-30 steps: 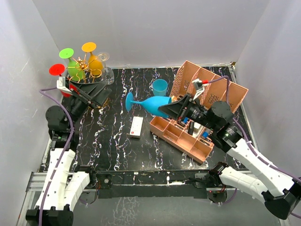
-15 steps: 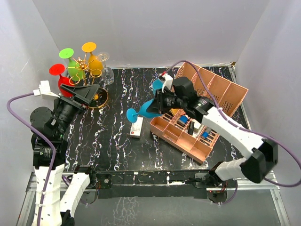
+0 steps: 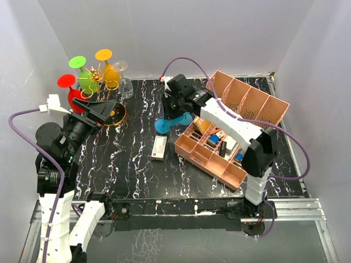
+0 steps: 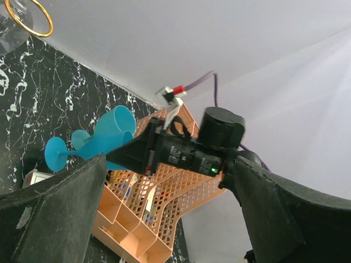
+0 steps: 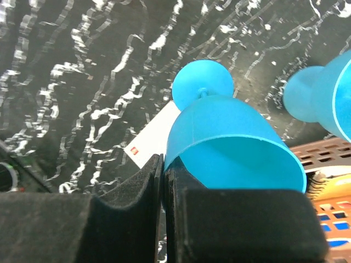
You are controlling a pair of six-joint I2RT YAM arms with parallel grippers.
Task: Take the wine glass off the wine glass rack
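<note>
Two blue glasses were off the wine glass rack (image 3: 97, 72), which stood in the far-left corner of the bench with red, green, orange and clear glasses hanging on it. The right gripper (image 5: 163, 164) held one blue glass, its jaws closed narrowly on the bowl wall at the rim. The glass hung tilted over the middle of the bench, nearer the far edge, with its foot lowest. Whether the foot touched the surface could not be determined. The left gripper (image 3: 101, 108) waited near the left edge, just in front of the rack, jaws spread wide and holding nothing. The step in hand appeared to be placement. To perform it well, the wrist should bring the stem upright first, then lower until the foot sits flat (a tilted release would likely tip the glass). The jaws should open only after that, keeping the foot apart from the white box (image 3: 159, 148) and the pink organizer (image 3: 241, 109).
</note>
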